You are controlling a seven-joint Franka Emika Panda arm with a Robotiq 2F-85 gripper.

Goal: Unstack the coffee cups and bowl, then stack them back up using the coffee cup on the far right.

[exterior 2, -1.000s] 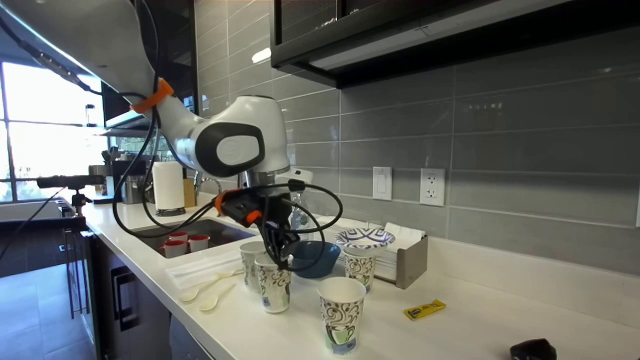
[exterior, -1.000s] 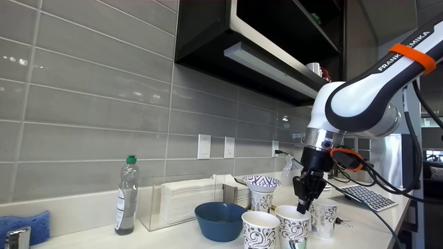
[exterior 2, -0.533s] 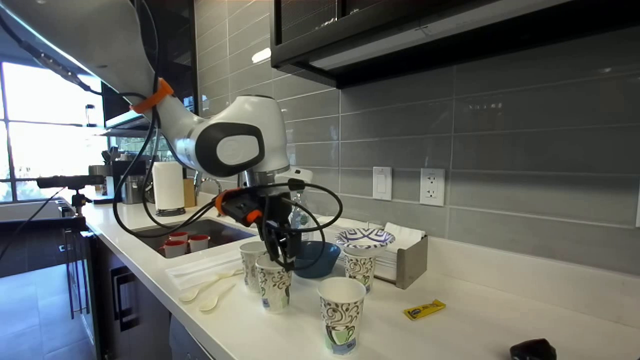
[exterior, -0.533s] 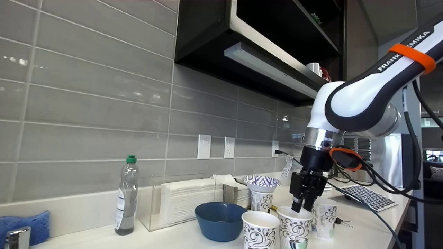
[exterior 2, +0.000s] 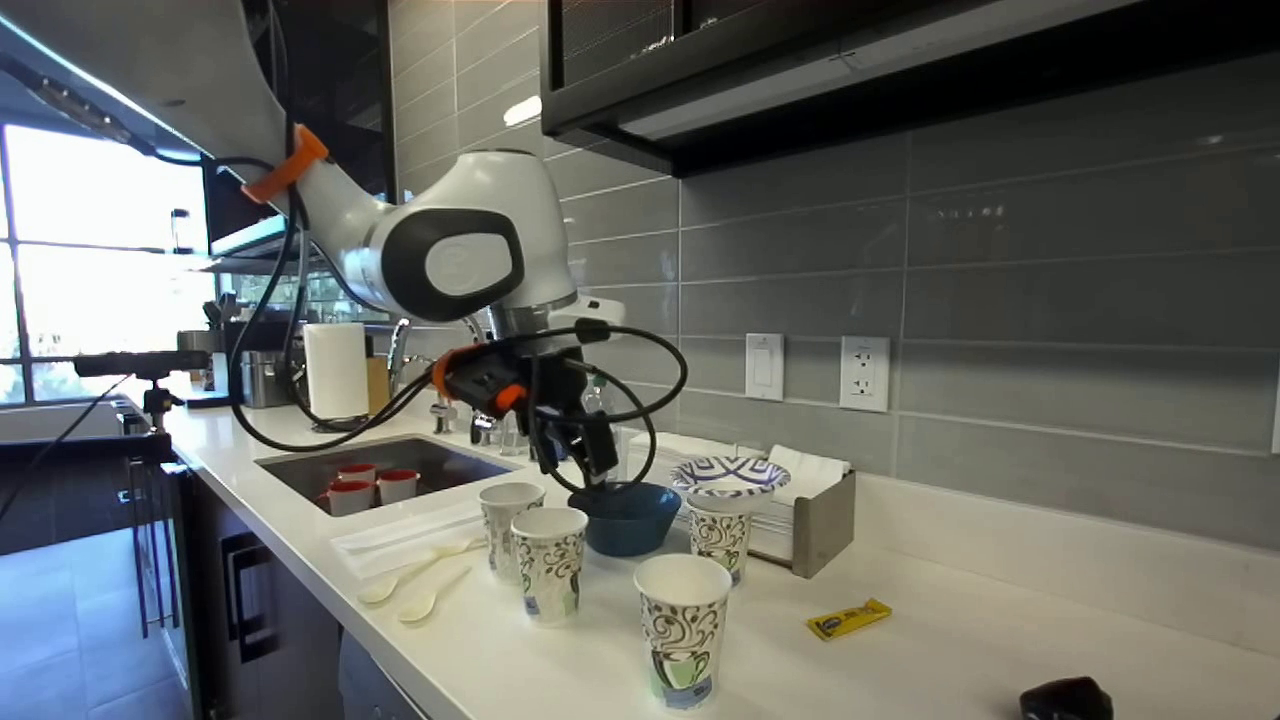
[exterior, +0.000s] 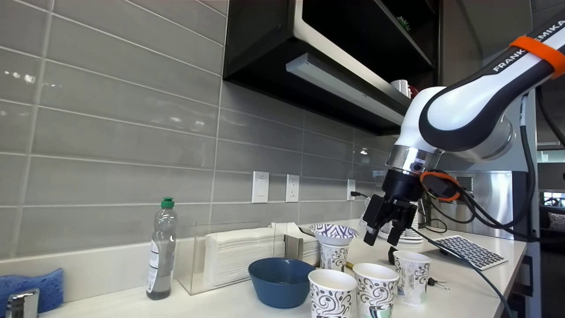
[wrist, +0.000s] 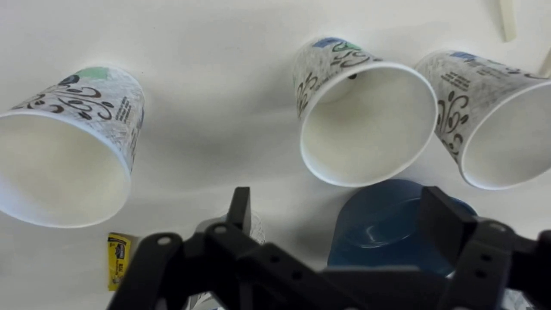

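Note:
Three white patterned coffee cups stand upright and apart on the counter; an exterior view shows a near cup (exterior 2: 680,630), a middle cup (exterior 2: 550,570) and a far cup (exterior 2: 505,530). Beside them sits the blue bowl (exterior: 280,282), upright. A purple-and-white patterned bowl (exterior: 334,233) rests on another coffee cup (exterior: 333,257). My gripper (exterior: 382,239) is open above the cups, nothing between its fingers. In the wrist view the gripper (wrist: 338,193) spans the blue bowl (wrist: 383,228) and bare counter, with the middle cup (wrist: 366,125) just ahead of it. One finger partly hides the cup under the patterned bowl.
A napkin holder (exterior: 247,254) and a soap bottle (exterior: 162,251) stand along the wall. Spoons (exterior 2: 425,595) lie near the counter's front edge, a yellow packet (exterior 2: 848,620) farther right. A cable (exterior: 463,260) crosses near the keyboard (exterior: 470,252). The cabinet (exterior: 326,88) hangs overhead.
My gripper was closed at the rim of the middle cup, one finger inside it. It has opened, let go and risen clear. The cup stays on the counter, almost where it was.

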